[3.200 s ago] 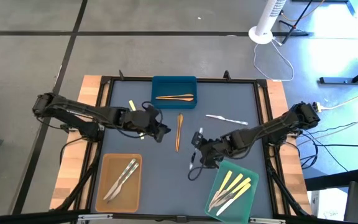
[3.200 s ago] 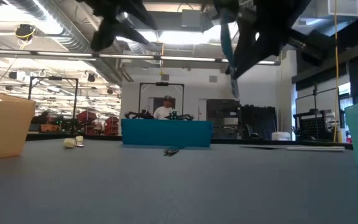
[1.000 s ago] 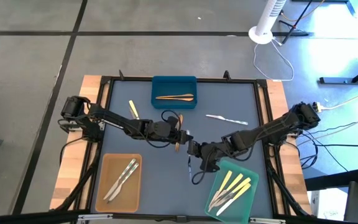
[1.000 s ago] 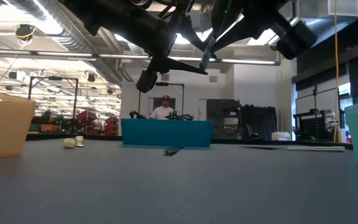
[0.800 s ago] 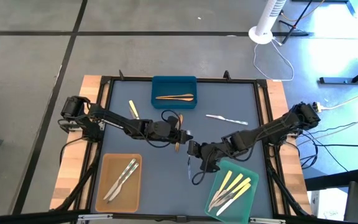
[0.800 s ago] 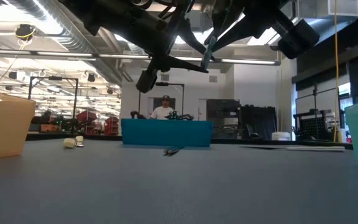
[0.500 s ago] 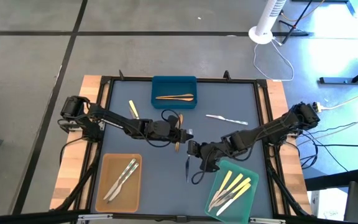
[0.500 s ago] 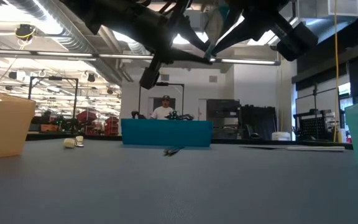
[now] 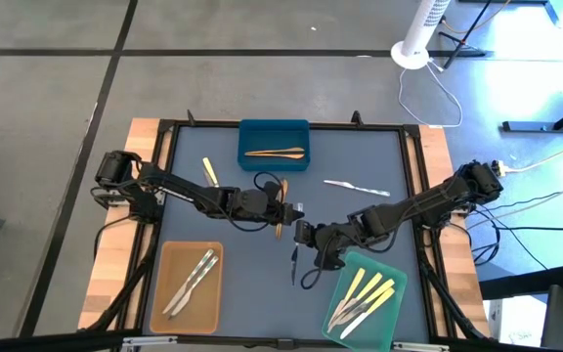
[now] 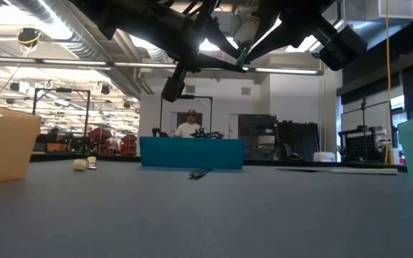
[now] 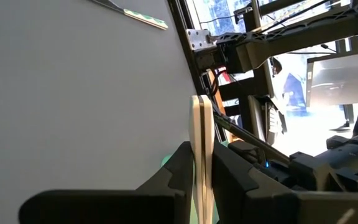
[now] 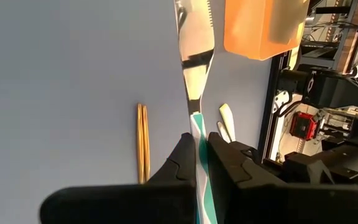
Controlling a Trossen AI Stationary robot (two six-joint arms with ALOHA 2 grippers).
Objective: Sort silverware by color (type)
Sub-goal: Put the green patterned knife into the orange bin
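Observation:
A silver knife (image 9: 294, 266) with a serrated blade (image 12: 196, 37) hangs above the middle of the table, lifted clear. Both grippers are shut on it. My right gripper (image 9: 303, 238) reaches in from the table's right. My left gripper (image 9: 289, 210) comes from the left and meets the knife just beyond the right gripper, toward the far edge. In the left wrist view the knife shows edge-on as a thin pale strip (image 11: 199, 118). A wood-brown utensil (image 9: 281, 196) lies flat on the table under the left gripper. A pale yellow one (image 9: 209, 172) and a silvery-white one (image 9: 357, 186) also lie loose. My left gripper pinches the knife's two flat faces (image 11: 201, 140) between its fingers. It comes nearly level from the table's left and lies across the knife. One end of the knife (image 11: 197, 102) sticks out past the fingers. My right gripper pinches the knife's narrow handle part (image 12: 196, 127) between its two fingers. It slants down from the table's right. The blade reaches out ahead of the fingers, clear of the table.
A blue tray (image 9: 262, 132) at the far middle holds wood-brown utensils. A tan tray (image 9: 208, 303) at the near left holds silvery ones. A green tray (image 9: 360, 262) at the near right holds pale yellow ones. A raised black frame (image 9: 164, 156) runs round the table.
My left gripper has shut its fingers on the knife that my right gripper holds up. One second ago they stood open around it. Both arms moved before that.

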